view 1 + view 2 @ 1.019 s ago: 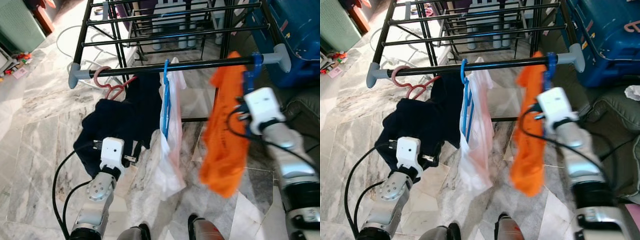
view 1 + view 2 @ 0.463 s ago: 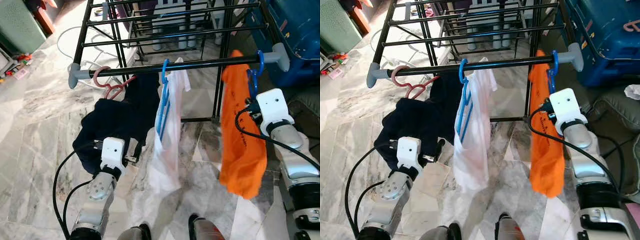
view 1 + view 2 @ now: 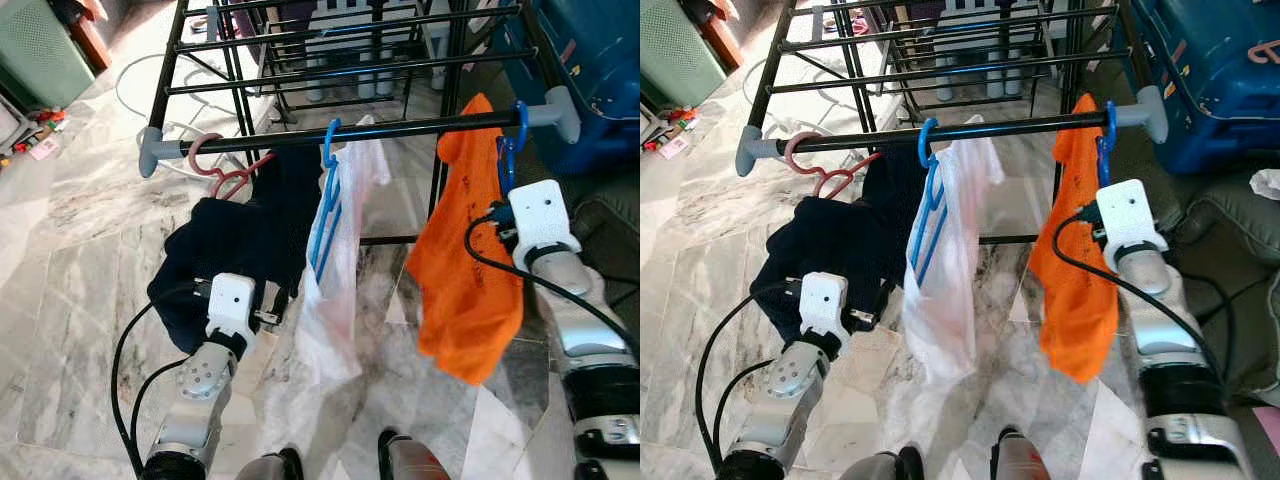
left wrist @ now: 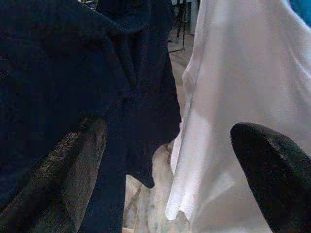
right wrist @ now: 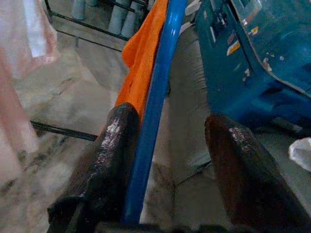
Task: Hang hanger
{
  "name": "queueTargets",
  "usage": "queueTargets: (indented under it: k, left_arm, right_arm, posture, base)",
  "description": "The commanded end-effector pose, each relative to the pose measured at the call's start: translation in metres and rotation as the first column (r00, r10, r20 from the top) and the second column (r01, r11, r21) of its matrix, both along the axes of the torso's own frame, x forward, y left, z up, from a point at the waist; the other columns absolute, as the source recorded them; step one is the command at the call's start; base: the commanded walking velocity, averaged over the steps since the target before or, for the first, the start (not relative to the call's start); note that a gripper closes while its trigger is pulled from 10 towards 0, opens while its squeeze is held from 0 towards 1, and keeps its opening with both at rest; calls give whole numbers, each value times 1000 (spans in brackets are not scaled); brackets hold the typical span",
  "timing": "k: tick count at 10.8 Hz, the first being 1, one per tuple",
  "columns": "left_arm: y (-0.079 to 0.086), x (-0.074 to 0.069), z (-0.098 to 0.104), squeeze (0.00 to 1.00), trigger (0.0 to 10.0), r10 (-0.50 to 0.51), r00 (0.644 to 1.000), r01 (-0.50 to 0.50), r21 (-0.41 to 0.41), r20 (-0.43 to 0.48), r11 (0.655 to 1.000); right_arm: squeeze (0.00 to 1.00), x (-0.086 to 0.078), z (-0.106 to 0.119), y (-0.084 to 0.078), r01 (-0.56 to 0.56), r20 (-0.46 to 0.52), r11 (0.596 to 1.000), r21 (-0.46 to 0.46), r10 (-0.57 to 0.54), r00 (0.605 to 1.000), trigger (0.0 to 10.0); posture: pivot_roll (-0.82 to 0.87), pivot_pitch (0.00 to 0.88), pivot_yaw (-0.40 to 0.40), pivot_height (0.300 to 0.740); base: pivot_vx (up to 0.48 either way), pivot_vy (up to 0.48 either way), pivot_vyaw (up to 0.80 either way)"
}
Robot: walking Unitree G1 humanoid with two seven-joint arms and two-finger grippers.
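Three garments hang side by side from the black metal rail [image 3: 400,128] of the drying rack: the dark navy garment [image 3: 235,245] at the left, the white garment [image 3: 340,270] in the middle, the orange garment [image 3: 465,270] at the right. A blue plastic suitcase [image 3: 590,70] stands behind the rail's right end, with the right end effector [image 5: 165,160] just beside the orange garment.

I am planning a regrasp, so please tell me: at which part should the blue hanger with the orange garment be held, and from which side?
Hold the blue hanger on its bare neck just under the hook, coming from the robot's side. The orange garment covers the lower parts, and the rail blocks the top. The right tool is open around that shaft.
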State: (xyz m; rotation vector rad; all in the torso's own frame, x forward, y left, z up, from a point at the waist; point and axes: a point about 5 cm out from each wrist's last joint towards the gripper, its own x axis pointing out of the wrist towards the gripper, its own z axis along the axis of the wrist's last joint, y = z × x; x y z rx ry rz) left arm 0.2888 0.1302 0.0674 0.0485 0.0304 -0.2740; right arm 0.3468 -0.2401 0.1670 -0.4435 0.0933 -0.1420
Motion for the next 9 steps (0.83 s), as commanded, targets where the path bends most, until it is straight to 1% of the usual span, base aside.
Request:
queueTargets:
  k: [1,2,4,5,6,7,9]
  left_arm:
    - [5,-3,-7,0,10000,12,999,-11,17,-35,1000]
    - [5,-2,-8,0,10000,11,999,-10,15,-36,1000]
    - [4,-2,-8,0,10000,4,999,-3,14,-37,1000]
    - [4,-2,-8,0,10000,3,999,-3,14,-37,1000]
    - [4,-2,-8,0,10000,2,999,-1,13,-37,1000]
    - [4,-2,-8,0,10000,1,999,-1,13,-37,1000]
    - [4,-3,-8,0,10000,0,999,1,14,-36,1000]
  right_arm:
    - [0,-4,-11,2,52,-30,996,71,-50,998,10000]
    - [0,-4,-13,12,44,-28,994,96,-41,999,10000]
    - [0,-3,-17,30,27,-28,994,106,-24,999,10000]
    - [0,-3,-16,31,31,-22,994,107,-29,999,8392]
    - [0,-3,-16,36,32,-17,993,116,-30,999,0]
    - [0,-3,-17,40,30,-20,992,119,-28,999,0]
    - [0,-4,-18,41,40,-14,992,121,-39,999,0]
  posture:
    - [-283,217,156,740]
    - [-284,216,157,740]
    - [-287,215,156,740]
    - [-286,215,157,740]
    - [-286,215,156,740]
    - [-284,215,156,740]
    - [-285,215,159,740]
  base:
    - [0,0,0]
    - [0,0,0]
    - [0,0,0]
    - [0,0,0]
    - [0,0,0]
    - [0,0,0]
    - [0,0,0]
